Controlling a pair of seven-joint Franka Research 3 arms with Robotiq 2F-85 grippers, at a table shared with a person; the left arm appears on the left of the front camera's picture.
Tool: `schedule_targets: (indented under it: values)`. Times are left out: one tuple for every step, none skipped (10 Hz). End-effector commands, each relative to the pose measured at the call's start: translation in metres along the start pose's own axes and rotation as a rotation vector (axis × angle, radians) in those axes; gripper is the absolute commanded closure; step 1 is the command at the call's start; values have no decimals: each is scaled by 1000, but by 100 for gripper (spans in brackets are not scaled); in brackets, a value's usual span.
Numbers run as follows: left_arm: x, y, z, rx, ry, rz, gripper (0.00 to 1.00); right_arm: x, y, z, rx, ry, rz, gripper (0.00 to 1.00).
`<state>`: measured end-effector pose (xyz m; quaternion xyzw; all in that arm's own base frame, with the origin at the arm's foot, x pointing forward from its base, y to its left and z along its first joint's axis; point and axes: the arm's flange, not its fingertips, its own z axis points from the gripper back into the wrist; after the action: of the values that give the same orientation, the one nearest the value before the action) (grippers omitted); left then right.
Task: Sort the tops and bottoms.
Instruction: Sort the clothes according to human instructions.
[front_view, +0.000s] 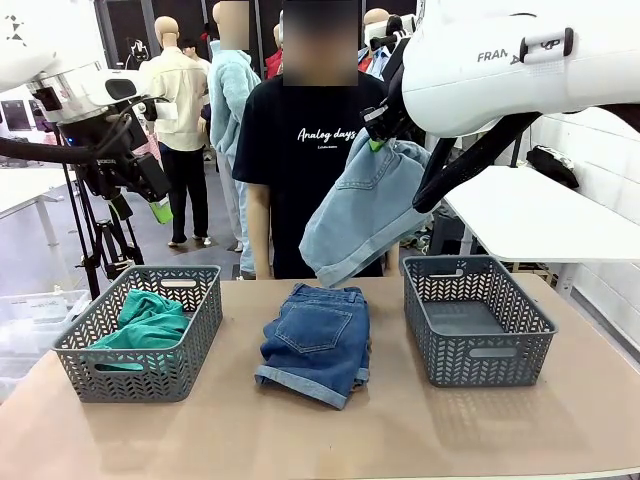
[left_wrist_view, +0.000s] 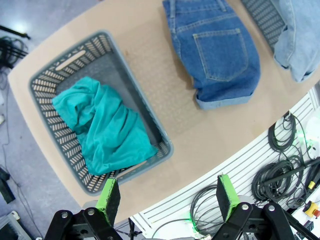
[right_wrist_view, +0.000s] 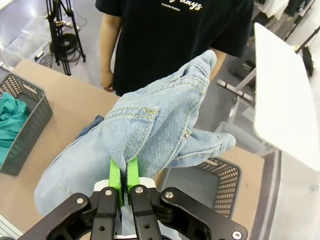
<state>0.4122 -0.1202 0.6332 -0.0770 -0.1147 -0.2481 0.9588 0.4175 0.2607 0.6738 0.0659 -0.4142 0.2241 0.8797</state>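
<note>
Right gripper (front_view: 377, 141) is clamped on the pale light-blue shorts (front_view: 365, 215) and holds them in the air in front of the person (front_view: 310, 130), above the table (front_view: 300, 430) and over the gap between the darker shorts (front_view: 315, 340) and the right basket (front_view: 480, 365). In the front view the pale pair hangs on a diagonal. Its long axis runs from the grip at upper right down to the cuffed hem at lower left.

Right wrist view gives the pinch itself. The gripper (right_wrist_view: 125, 172) has its green pads pressed together on a fold of the pale shorts (right_wrist_view: 150, 130). The denim bunches up away from the camera, with a seam and a rivet facing it. The right basket (right_wrist_view: 225, 180) sits below.

The darker shorts lie flat on the table between the two baskets. Waistband points to the person, cuffed hems to the robot, long axis near to far.

Left wrist view looks down on them (left_wrist_view: 215, 45), back pocket up. It also shows the teal-green shirt (left_wrist_view: 102, 125) crumpled inside the left basket (left_wrist_view: 55, 80).

Left gripper (left_wrist_view: 167, 196) has its jaws wide apart and holds nothing. In the front view it (front_view: 160, 210) hangs high, above the left basket (front_view: 130, 375), with the teal shirt (front_view: 145, 320) heaped toward that basket's left side.
</note>
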Motion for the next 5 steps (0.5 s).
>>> schedule_targets:
  values:
    - [0,0,1,2,-7,12,0,1,-1,4,-2,-13,1,100]
    - [0,0,1,2,-7,12,0,1,-1,4,-2,-13,1,100]
    - [0,0,1,2,-7,12,0,1,-1,4,-2,-13,1,100]
    - [0,0,1,2,-7,12,0,1,-1,4,-2,-13,1,100]
    - [0,0,1,2,-7,12,0,1,-1,4,-2,-13,1,100]
